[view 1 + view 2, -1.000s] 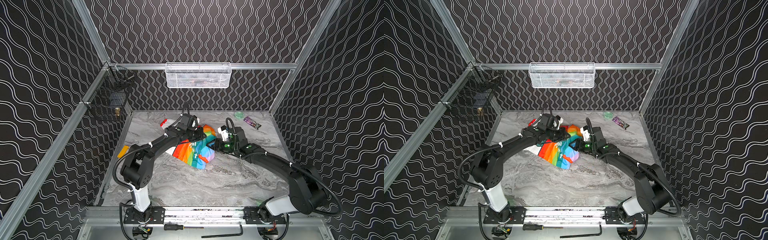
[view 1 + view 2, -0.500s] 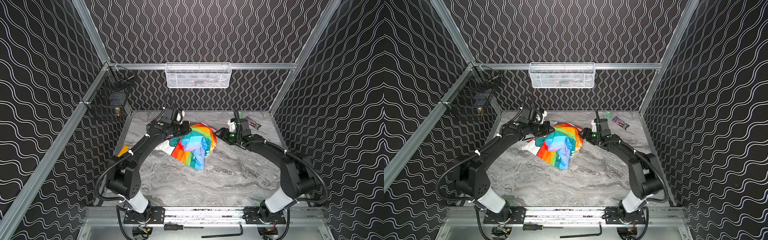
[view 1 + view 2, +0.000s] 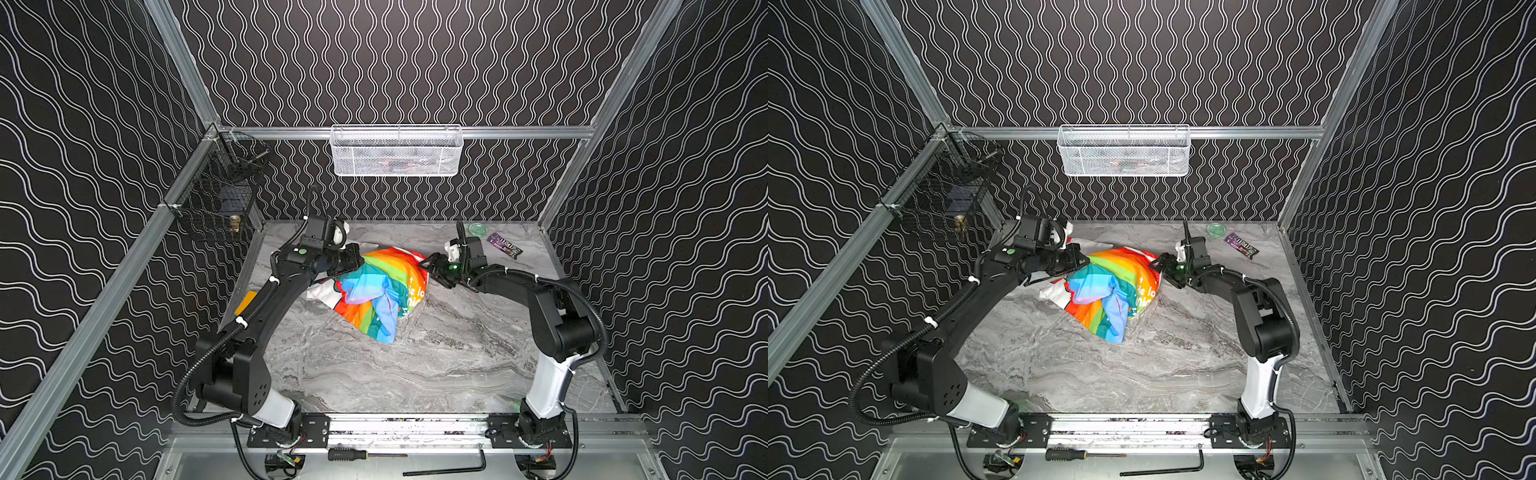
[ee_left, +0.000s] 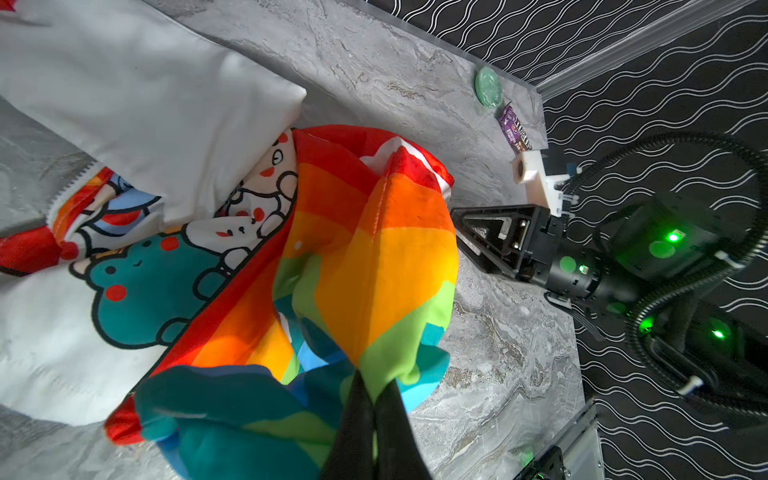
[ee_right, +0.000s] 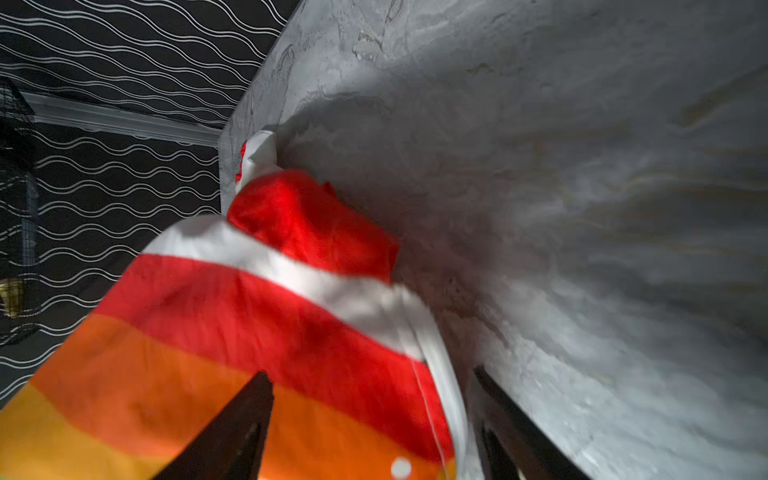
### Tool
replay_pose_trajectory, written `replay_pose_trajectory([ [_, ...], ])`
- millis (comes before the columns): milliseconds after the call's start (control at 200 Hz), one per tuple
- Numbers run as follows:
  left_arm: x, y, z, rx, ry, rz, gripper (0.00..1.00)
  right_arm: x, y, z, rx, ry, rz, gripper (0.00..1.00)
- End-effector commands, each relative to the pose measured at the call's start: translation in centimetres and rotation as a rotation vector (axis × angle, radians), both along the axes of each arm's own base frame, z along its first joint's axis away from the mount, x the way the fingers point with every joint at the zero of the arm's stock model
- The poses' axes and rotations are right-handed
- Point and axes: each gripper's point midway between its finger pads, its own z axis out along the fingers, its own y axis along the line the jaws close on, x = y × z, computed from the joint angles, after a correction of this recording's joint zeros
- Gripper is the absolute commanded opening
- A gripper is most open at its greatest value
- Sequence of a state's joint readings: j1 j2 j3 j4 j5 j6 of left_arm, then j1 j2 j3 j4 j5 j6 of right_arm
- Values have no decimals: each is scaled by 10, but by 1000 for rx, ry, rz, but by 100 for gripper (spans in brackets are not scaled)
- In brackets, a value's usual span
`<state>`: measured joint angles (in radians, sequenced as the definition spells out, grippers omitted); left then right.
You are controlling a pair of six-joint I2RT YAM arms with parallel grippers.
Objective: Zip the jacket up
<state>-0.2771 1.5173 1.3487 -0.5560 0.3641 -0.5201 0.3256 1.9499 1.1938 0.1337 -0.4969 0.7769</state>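
Jacket [image 3: 376,291]: crumpled heap, unzipped, far middle of the table [image 3: 415,374]. Left gripper [image 4: 374,380]: pinched tight on a green fold. Right gripper [image 5: 370,372]: jaws wide, gripping nothing, red-and-white edge between them. Hazard: tugging bunched cloth probably tangles it further, burying the zipper.

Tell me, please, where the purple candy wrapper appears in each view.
In a top view: purple candy wrapper, far right corner of the table.
In a top view: wrapper again in that far right corner.
Left wrist: wrapper near the table's corner.
Right wrist: not in it.
Shared landmark: the green lid close beside it.
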Motion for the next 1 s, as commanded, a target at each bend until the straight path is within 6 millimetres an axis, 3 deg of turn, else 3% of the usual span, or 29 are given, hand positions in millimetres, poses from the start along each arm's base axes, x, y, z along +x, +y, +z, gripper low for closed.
replay_pose_trajectory([
  [0, -3, 1, 2, -3, -8, -17, 0, 15, 12, 17, 91, -58, 1, 76],
  [130, -4, 3, 5, -2, -13, -17, 0, 19, 22, 17, 133, -65, 20, 69],
  [250, -4, 5, 10, 3, -21, -18, 0, 19, 29, 25, 174, -83, 42, 49],
  [500, -1, 12, 25, 43, -48, -25, 0, 4, 27, 67, 196, -159, 80, 14],
  [520, -1, 12, 27, 47, -54, -27, 0, 1, 26, 83, 200, -189, 83, 11],
  [746, 5, 17, 51, 115, -111, -52, 0, -20, 9, 150, 134, -334, 79, 0],
  [991, 9, 15, 86, 159, -197, -91, 0, -28, -22, 229, 110, -487, 23, 0],
])
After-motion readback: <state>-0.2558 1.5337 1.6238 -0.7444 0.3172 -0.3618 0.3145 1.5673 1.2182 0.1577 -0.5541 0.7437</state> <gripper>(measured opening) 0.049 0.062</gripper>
